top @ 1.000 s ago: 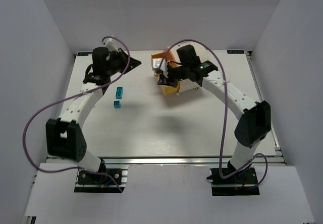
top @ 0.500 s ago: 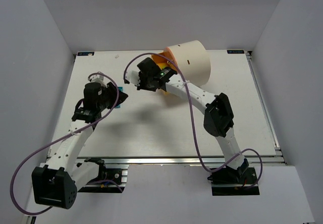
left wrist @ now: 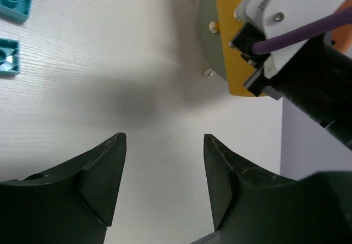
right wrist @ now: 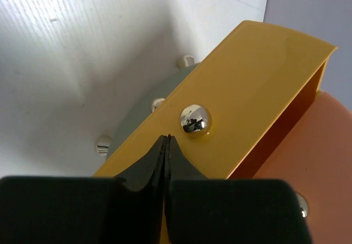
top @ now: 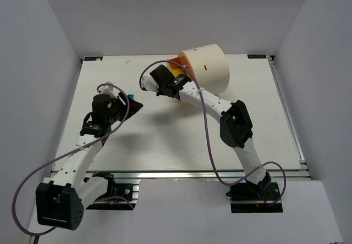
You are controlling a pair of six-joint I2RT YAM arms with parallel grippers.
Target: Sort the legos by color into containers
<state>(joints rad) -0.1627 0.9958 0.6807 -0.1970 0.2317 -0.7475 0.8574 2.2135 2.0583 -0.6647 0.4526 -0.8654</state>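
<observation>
Legos (left wrist: pixel 14 2) lie beyond the empty, wide-open left gripper (left wrist: pixel 164 139); right gripper (right wrist: pixel 166 140) sits closed at the drum (top: pixel 208 68).

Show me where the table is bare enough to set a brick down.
Widest bare patch: the table right of the right arm, to its edge. Another in the near middle, between the left arm and right arm. Crowded: the orange end of the drum, where the right gripper sits, and the teal bricks by the left gripper.
</observation>
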